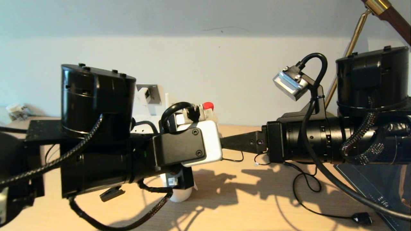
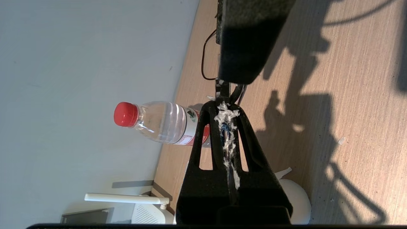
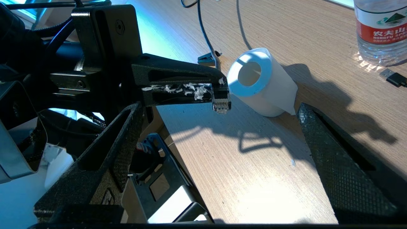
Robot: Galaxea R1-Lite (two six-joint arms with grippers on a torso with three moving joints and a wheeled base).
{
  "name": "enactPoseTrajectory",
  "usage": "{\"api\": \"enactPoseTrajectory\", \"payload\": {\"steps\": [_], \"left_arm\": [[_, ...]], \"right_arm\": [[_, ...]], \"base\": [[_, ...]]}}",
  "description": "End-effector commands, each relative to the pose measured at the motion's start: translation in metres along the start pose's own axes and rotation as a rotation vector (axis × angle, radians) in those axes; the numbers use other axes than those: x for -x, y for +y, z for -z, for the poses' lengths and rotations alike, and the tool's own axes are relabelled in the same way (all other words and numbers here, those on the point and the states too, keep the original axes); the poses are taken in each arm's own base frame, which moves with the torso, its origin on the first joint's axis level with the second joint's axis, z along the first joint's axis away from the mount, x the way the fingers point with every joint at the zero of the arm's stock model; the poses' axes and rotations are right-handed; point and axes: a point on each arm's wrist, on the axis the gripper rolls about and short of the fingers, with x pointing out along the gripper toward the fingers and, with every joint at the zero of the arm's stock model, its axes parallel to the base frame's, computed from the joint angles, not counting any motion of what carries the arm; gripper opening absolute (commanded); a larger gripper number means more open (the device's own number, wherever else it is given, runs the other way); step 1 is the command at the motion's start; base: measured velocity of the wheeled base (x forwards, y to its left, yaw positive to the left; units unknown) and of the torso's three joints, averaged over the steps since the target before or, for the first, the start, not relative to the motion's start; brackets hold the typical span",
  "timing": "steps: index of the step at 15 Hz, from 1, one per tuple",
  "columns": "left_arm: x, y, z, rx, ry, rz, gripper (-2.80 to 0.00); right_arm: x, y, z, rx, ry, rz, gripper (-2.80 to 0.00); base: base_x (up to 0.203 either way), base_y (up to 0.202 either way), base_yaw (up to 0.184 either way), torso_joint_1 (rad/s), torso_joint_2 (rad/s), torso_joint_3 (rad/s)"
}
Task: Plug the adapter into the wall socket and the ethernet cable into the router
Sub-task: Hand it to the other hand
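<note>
My left gripper (image 2: 226, 109) is shut on the ethernet cable's plug (image 3: 221, 104), whose clear tip sticks out past the fingertips above the wooden table (image 3: 254, 165). White shreds cling between its fingers. Facing it, my right gripper (image 3: 219, 109) is open wide with nothing between its fingers, and the plug sits just ahead of that gap. In the head view the right gripper (image 1: 237, 142) points at the left wrist. The white adapter (image 1: 143, 95) sits in the grey wall socket (image 1: 153, 93). The white router (image 2: 146, 213) and one antenna (image 2: 127, 198) show behind the left arm.
A white paper roll (image 3: 264, 82) stands on its end under the left gripper. A clear bottle with a red cap (image 2: 159, 122) stands by the wall. A thin black cord with a plug (image 1: 362, 218) trails on the right. A brass lamp arm (image 1: 353, 38) rises at far right.
</note>
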Motion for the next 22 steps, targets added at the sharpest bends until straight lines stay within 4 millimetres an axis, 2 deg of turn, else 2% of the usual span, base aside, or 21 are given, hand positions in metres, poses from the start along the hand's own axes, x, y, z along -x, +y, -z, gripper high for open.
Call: {"api": "enactPoseTrajectory", "payload": {"steps": [1, 6, 7, 15, 22], "left_arm": [[0.002, 0.001, -0.001, -0.009, -0.005, -0.007, -2.8], [0.003, 0.0, -0.004, -0.013, -0.018, -0.002, -2.8], [0.003, -0.001, -0.005, -0.014, -0.02, 0.001, -2.8], [0.006, -0.002, -0.009, -0.027, -0.036, -0.001, -2.8], [0.008, -0.004, -0.008, -0.027, -0.035, 0.003, -2.8]], "right_arm": [[0.001, 0.001, -0.001, 0.0, -0.003, -0.005, 0.0], [-0.001, 0.001, -0.002, 0.004, -0.013, -0.013, 0.0], [-0.001, 0.002, -0.003, 0.007, -0.014, -0.017, -2.8], [-0.011, 0.003, -0.003, -0.014, -0.018, -0.035, -2.8], [-0.012, 0.002, -0.001, -0.05, -0.01, -0.032, -2.8]], "base": [[0.0, 0.0, 0.0, 0.0, 0.0, 0.0], [0.0, 0.0, 0.0, 0.0, 0.0, 0.0], [0.0, 0.0, 0.0, 0.0, 0.0, 0.0], [0.0, 0.0, 0.0, 0.0, 0.0, 0.0], [0.0, 0.0, 0.0, 0.0, 0.0, 0.0]]}}
